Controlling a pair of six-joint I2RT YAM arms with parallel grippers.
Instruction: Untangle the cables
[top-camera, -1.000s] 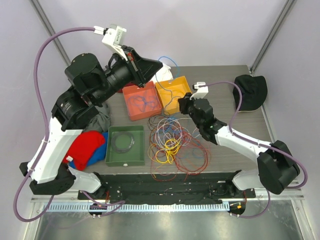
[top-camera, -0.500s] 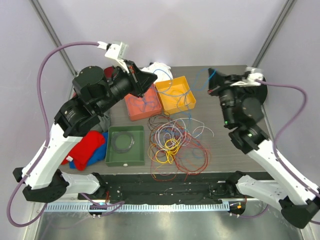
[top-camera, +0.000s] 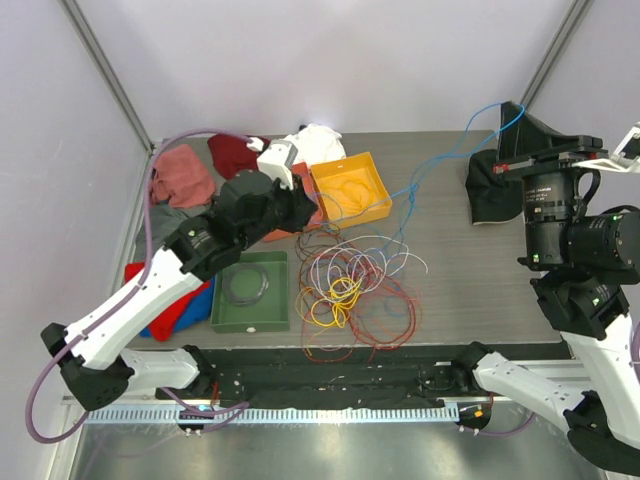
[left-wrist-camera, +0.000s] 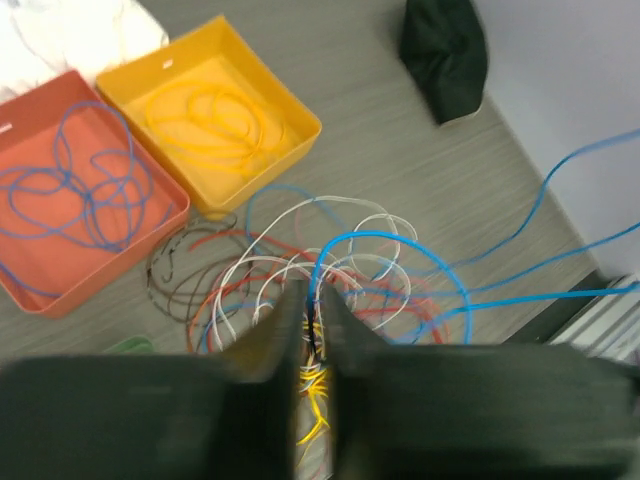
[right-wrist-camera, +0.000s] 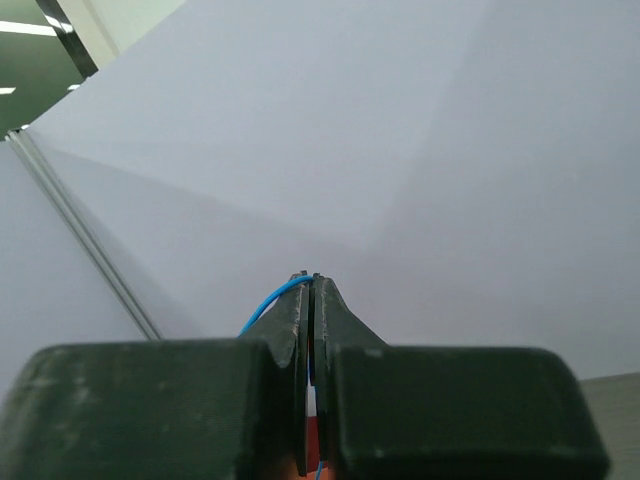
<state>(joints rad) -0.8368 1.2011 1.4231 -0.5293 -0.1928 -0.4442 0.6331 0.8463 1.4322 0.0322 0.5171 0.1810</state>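
A tangled pile of red, yellow, white, brown and blue cables (top-camera: 345, 285) lies on the table's middle; it also shows in the left wrist view (left-wrist-camera: 300, 260). My right gripper (top-camera: 512, 108) is raised high at the far right, shut on a blue cable (top-camera: 440, 165) that stretches from it down into the pile; the pinched cable shows at its tips (right-wrist-camera: 311, 278). My left gripper (top-camera: 303, 208) hovers over the pile's far edge, beside the trays. Its jaws (left-wrist-camera: 310, 290) stand almost shut with a thin slit. A blue loop (left-wrist-camera: 400, 240) lines up with the slit; whether it is pinched is unclear.
An orange-red tray (left-wrist-camera: 100, 270) holds blue cables and a yellow tray (top-camera: 375, 205) holds yellow cable. A green tray (top-camera: 250, 325) holds a dark coil. A black cap (top-camera: 490, 190) lies far right. Red, white and blue cloths (top-camera: 185, 175) lie at the left.
My right arm swung up and to the right, pulling the blue cable, still slack, up out of the pile. My left arm dropped from above the orange-red tray down low toward the pile.
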